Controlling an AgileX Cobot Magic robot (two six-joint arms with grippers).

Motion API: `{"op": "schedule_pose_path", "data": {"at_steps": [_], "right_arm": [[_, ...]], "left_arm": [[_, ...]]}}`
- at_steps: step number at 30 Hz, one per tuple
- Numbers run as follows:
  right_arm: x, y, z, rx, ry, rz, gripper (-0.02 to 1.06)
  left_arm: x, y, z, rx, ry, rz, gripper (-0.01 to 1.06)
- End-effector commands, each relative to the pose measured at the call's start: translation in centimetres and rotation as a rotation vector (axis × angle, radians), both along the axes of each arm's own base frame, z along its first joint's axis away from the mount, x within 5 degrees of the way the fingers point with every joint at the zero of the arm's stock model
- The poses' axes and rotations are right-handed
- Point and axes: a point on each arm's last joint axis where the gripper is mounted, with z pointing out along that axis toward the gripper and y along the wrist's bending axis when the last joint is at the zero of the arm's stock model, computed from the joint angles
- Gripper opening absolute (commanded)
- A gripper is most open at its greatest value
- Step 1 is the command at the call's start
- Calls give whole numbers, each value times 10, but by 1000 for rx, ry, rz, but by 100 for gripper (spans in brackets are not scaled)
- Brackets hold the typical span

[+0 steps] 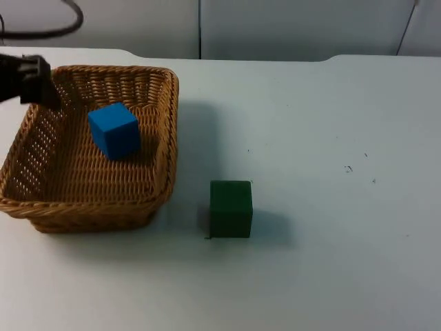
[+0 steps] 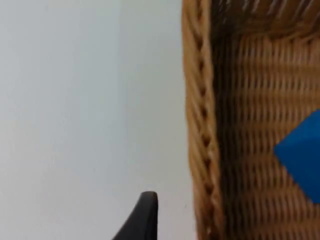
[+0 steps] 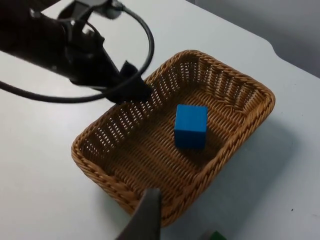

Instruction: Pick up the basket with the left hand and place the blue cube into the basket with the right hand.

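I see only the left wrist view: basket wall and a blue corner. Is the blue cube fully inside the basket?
Observer: Yes, the blue cube lies in the basket, touching no wall.
Operator: Where are the grippers?
Observer: The left gripper is at the basket rim's far left corner; the right gripper hangs above, facing the basket.
Operator: Anything else?
Observer: A green cube stands on the table, right of the basket, apart from it.

We read no text, labels, brands, numbers or signs on anything here. The wicker basket (image 1: 165, 148) is plain weave, the blue cube (image 1: 114, 129) and green cube (image 1: 231, 208) have blank faces, and the white table (image 1: 331, 207) carries only a few tiny dark specks, not legible marks.
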Motion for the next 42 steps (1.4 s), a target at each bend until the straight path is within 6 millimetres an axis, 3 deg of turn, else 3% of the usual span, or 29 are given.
{"op": "schedule_pose_path", "data": {"at_steps": [1, 5, 6, 7, 10, 11, 16, 17, 20, 24, 32, 38, 42], "right_arm": [[-3, -1, 2, 1, -12, 10, 89], [-3, -1, 6, 20, -37, 9, 89], [-3, -1, 6, 20, -37, 9, 89], [-5, -3, 9, 29, -50, 10, 89], [-10, -8, 20, 44, -94, 20, 89], [-10, -8, 20, 44, -94, 20, 89], [-21, -20, 35, 52, -142, 24, 89], [-21, -20, 35, 52, -142, 24, 89], [-26, -24, 38, 46, -138, 25, 89], [-31, -29, 25, 39, -131, 24, 89], [-52, -48, -20, 54, -106, 12, 89], [-70, -64, -27, 72, -106, 9, 89], [-83, -76, -23, 101, -138, 8, 89]], "left_arm": [[-6, 0, 30, -2, -79, -11, 91], [-28, -4, 95, -20, -249, -47, 91], [-28, -4, 95, -20, -249, -47, 91], [-35, -5, 108, -24, -285, -56, 91], [-67, -10, 154, -45, -399, -119, 91], [-67, -10, 154, -45, -399, -119, 91], [-116, -18, 197, -65, -473, -215, 91], [-116, -18, 197, -65, -473, -215, 91], [-145, -19, 208, -42, -462, -250, 91], [-171, -18, 207, -19, -468, -245, 91], [-229, -17, 169, -38, -464, -212, 91], [-262, -15, 142, 5, -423, -221, 91], [-285, -14, 137, 15, -405, -198, 91]]}}
